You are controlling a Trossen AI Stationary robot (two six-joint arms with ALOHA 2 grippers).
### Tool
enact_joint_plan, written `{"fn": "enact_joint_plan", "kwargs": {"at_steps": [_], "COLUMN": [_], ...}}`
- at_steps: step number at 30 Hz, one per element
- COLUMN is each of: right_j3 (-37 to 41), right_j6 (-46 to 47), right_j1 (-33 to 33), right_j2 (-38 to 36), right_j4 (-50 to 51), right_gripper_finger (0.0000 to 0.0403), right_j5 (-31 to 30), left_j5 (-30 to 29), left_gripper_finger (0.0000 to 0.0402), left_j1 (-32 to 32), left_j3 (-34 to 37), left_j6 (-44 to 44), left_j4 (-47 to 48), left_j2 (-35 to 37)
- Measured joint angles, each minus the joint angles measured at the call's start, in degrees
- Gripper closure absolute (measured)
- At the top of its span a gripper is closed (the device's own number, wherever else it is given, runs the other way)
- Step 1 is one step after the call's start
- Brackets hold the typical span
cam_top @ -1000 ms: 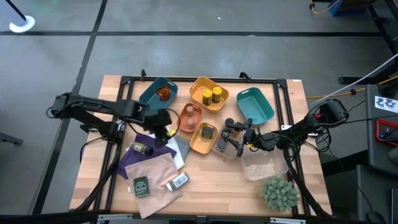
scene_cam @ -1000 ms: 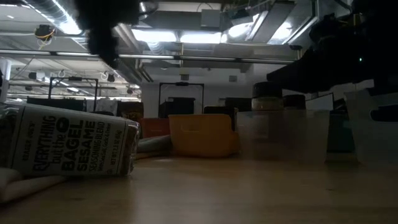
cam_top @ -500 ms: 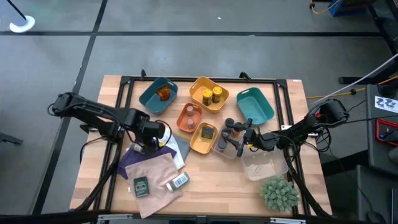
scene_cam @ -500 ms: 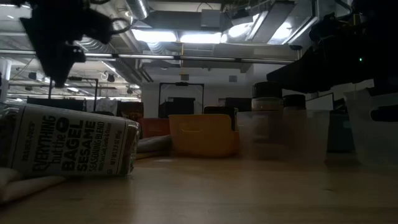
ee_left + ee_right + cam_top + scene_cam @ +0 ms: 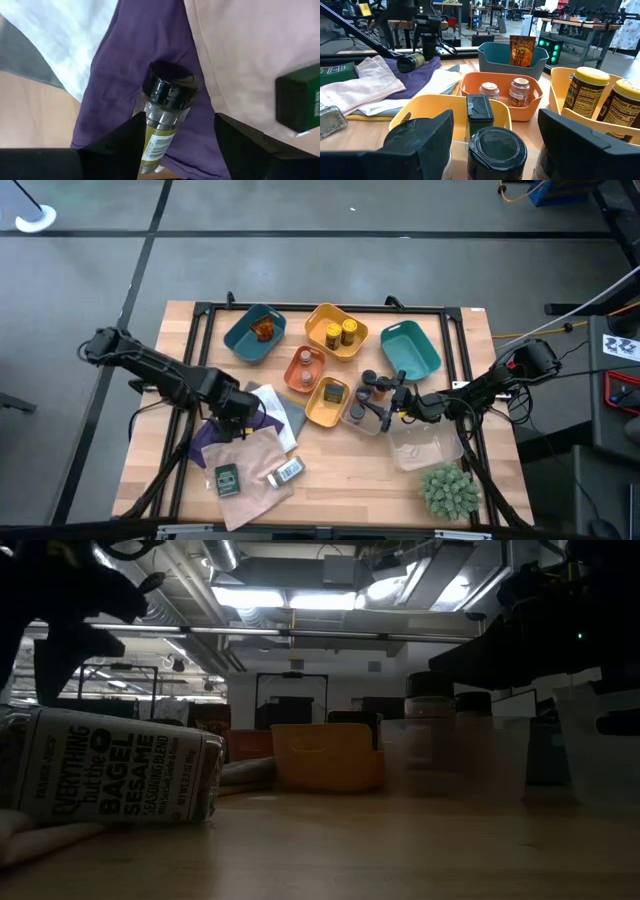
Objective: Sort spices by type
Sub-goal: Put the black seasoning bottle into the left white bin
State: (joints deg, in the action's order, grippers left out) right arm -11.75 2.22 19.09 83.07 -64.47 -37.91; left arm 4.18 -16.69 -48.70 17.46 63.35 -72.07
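Note:
A clear spice jar with a black lid (image 5: 167, 97) lies on its side on a purple cloth (image 5: 135, 60). My left gripper (image 5: 180, 122) hangs over it, pointing down and open, one finger on each side of the jar's body; I see no touch. In the high view this gripper (image 5: 237, 418) hides the jar. My right gripper (image 5: 380, 402) is held level and open at the clear tray (image 5: 362, 418), its fingers either side of a dark-lidded jar (image 5: 496, 150) with gaps showing. A green packet (image 5: 228, 478) and a white-labelled jar (image 5: 288, 471) lie on a beige cloth.
Trays stand across the middle: a blue one (image 5: 240, 340) with an amber packet, a yellow one (image 5: 322, 315) with two yellow jars, an orange one (image 5: 312, 380) with two jars, a second yellow one (image 5: 318, 415), and a teal one (image 5: 412, 350). A green plant (image 5: 447, 490) is near right.
My left gripper has gone from beside the orange tray toward the table's near-left corner and down over the purple cloth, rolling about its own axis as it went. It now covers the lying jar in the high view. The jar has stayed where it was.

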Motion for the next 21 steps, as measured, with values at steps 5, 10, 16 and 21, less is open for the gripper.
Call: {"fn": "enact_joint_plan", "kwargs": {"at_steps": [5,10,16,21], "right_j3": [0.00,0.00,0.00,0.00], "right_j6": [0.00,0.00,0.00,0.00], "right_j1": [0.00,0.00,0.00,0.00], "right_j2": [0.00,0.00,0.00,0.00], "right_j4": [0.00,0.00,-0.24,-0.24], "right_gripper_finger": [0.0113,0.0113,0.0114,0.0114], "right_j5": [0.00,0.00,0.00,0.00], "left_j5": [-3.28,-3.64,-3.96,-3.65], "left_gripper_finger": [0.0183,0.0182,0.0182,0.0181], "left_j1": [-1.79,-2.53,-2.58,-2.58], "left_j3": [2.79,6.42,11.13,14.41], "left_j6": [-0.95,-0.54,0.09,2.32], "left_j4": [-2.30,-7.19,-14.05,-20.25], "left_j2": [0.00,0.00,-0.01,0.04]}}
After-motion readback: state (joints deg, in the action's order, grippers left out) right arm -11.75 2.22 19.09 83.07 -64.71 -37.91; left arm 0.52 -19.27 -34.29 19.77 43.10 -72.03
